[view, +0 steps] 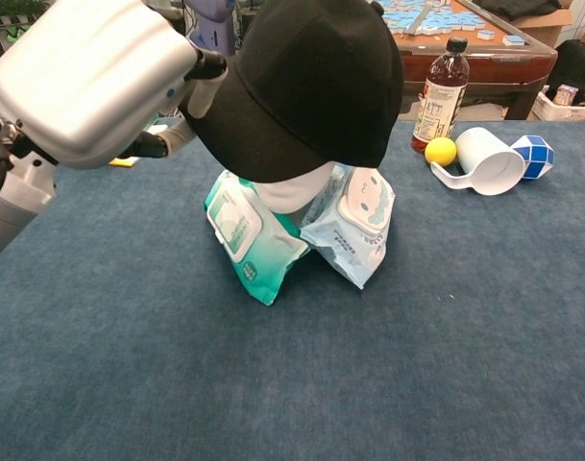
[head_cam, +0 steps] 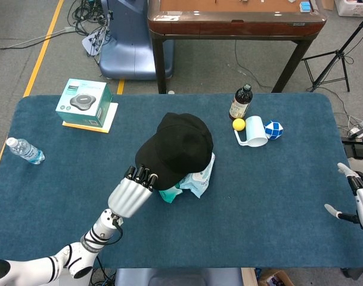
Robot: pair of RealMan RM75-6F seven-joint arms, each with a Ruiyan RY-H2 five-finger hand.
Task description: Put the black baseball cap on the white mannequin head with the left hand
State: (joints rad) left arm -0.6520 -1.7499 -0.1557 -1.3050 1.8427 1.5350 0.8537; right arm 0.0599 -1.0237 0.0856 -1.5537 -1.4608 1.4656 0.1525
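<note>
The black baseball cap sits tilted forward over the white mannequin head, hiding its face; only the chin and neck show below the brim in the chest view. From above, the cap covers the head completely. My left hand grips the cap's brim at its front left edge. My right hand hangs with fingers apart at the table's right edge, holding nothing.
Wet-wipe packs lean around the mannequin's base. A dark bottle, yellow ball, white mug and blue-white cube stand back right. A teal box and water bottle lie at the left.
</note>
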